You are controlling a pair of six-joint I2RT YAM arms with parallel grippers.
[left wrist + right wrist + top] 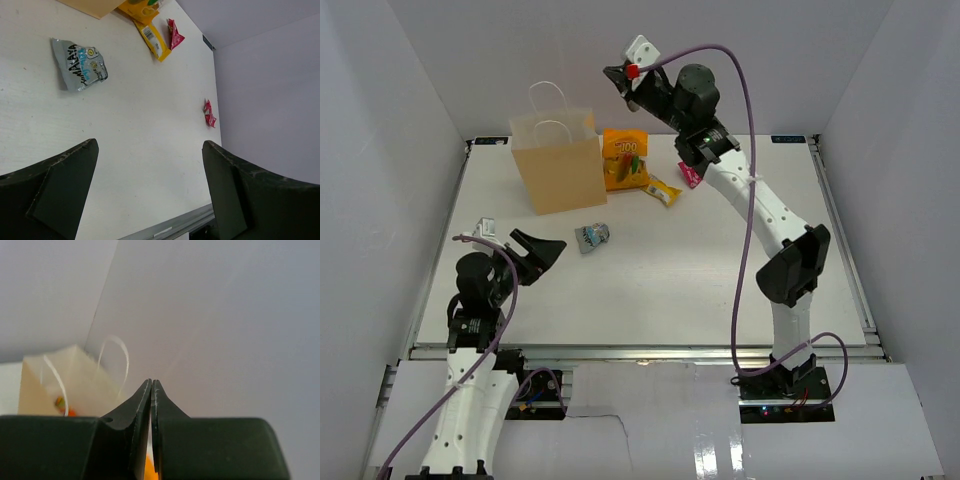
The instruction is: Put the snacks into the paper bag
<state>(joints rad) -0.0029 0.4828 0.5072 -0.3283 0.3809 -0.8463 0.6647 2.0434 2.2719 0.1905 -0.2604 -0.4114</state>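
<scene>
1. Black and pressed tip to tip, the fingers of your right gripper (151,387) hang high over the far side of the table (670,290). They sit above and to the right of the paper bag (560,170), and the right wrist view shows nothing between them.
2. Your left gripper (150,150) is spread wide and holds nothing, well above the near left of the table.
3. Closest to that left gripper is the silver-blue packet (80,65). It lies flat and alone ahead of the fingers, between them and the paper bag.
4. Expect it to be light, crinkly and slick, so it likely slides or buckles under a flat push. Pinch a sealed end edge or a raised crease, not the puffed middle.
5. Further out, the orange-yellow chip bag (623,158) rests against the paper bag's right side. The yellow wrapper (663,189) lies at its near right corner, with a magenta wrapper (174,34) just beside that. All 3 lie on the table near your right arm.
6. A second magenta wrapper (209,113) lies well apart from the others, toward the right edge.
7. The paper bag stands upright at the far left, mouth open and handles up. It is thin-walled and probably tips if you nudge it. Something orange shows inside.
</scene>
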